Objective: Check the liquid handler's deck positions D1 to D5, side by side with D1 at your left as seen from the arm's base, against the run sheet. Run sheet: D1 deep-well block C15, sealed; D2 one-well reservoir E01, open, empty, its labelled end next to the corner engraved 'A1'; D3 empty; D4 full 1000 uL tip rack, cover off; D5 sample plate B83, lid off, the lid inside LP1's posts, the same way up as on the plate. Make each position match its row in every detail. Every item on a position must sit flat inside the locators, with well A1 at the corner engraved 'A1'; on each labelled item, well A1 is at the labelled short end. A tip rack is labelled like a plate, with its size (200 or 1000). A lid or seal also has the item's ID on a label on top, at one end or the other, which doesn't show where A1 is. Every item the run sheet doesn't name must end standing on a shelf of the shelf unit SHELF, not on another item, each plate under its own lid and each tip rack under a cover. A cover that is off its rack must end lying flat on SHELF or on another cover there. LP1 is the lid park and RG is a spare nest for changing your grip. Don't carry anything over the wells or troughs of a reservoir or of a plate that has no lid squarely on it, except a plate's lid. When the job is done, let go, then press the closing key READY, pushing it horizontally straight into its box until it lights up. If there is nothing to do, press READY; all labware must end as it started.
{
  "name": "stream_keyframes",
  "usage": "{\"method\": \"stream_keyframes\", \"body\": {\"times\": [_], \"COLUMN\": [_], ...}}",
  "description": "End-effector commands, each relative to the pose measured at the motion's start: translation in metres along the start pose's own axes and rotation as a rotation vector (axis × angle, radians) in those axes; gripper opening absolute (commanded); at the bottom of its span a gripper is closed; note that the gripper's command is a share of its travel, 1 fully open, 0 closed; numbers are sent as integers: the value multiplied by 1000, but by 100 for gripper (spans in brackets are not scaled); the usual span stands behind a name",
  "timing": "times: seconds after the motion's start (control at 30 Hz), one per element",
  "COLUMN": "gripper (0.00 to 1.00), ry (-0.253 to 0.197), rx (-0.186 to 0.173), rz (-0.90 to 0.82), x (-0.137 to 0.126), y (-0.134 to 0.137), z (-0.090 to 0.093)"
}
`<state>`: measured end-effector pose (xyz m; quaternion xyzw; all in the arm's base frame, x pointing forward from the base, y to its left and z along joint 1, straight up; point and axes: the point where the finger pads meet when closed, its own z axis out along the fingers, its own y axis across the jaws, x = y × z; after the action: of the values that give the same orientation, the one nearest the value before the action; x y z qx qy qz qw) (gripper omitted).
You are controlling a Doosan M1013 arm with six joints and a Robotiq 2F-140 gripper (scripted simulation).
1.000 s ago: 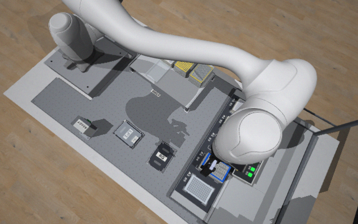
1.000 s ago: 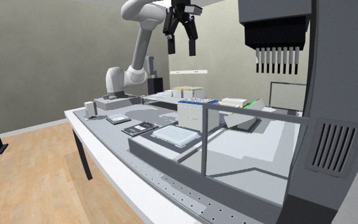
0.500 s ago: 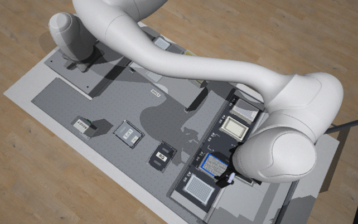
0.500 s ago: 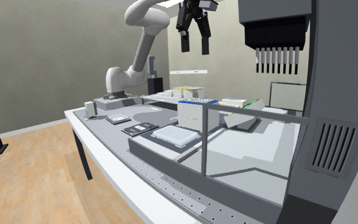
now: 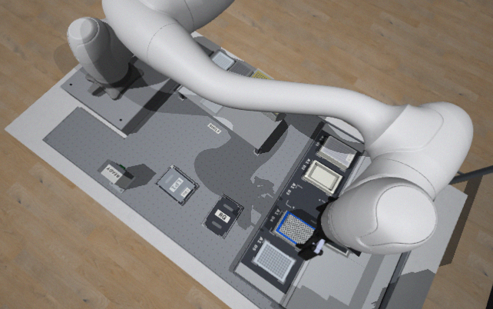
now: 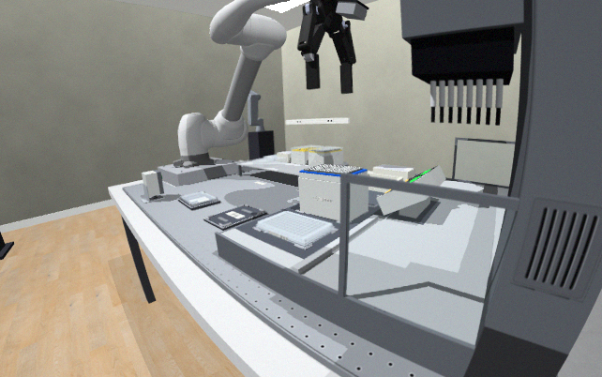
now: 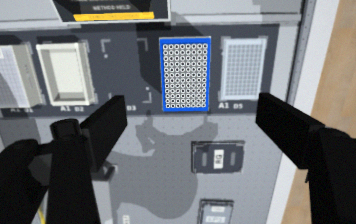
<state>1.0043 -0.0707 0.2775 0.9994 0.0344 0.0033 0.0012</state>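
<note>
A black two-finger gripper (image 6: 328,84) hangs high above the liquid handler deck (image 7: 125,35), fingers spread apart and holding nothing. Below it, the blue-rimmed tip rack (image 7: 185,74) stands uncovered on D4. The sample plate (image 7: 243,68) sits on D5, the open reservoir (image 7: 64,73) on D2.

White table (image 5: 40,116) – grey perforated mat (image 5: 115,142) lies directly on it.

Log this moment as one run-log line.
gripper: open, empty, high above deck | D3: empty | D4: blue-rimmed tip rack, cover off | D5: plate unlidded | LP1: lid parked
</note>
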Motion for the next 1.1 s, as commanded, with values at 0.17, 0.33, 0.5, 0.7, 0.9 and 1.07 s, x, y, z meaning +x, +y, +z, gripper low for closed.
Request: {"method": "stream_keyframes", "body": {"times": [0.17, 0.33, 0.5, 0.7, 0.9, 1.07], "gripper": [79, 79, 79, 79, 79, 79], "ry": [2, 2, 2, 2, 2, 2], "rx": [0, 0, 0, 0, 0, 0], "rz": [0, 0, 0, 0, 0, 0], "x": [0, 0, 0, 0, 0, 0], "y": [0, 0, 0, 0, 0, 0], "z": [11, 20, 25, 35, 45, 50]}}
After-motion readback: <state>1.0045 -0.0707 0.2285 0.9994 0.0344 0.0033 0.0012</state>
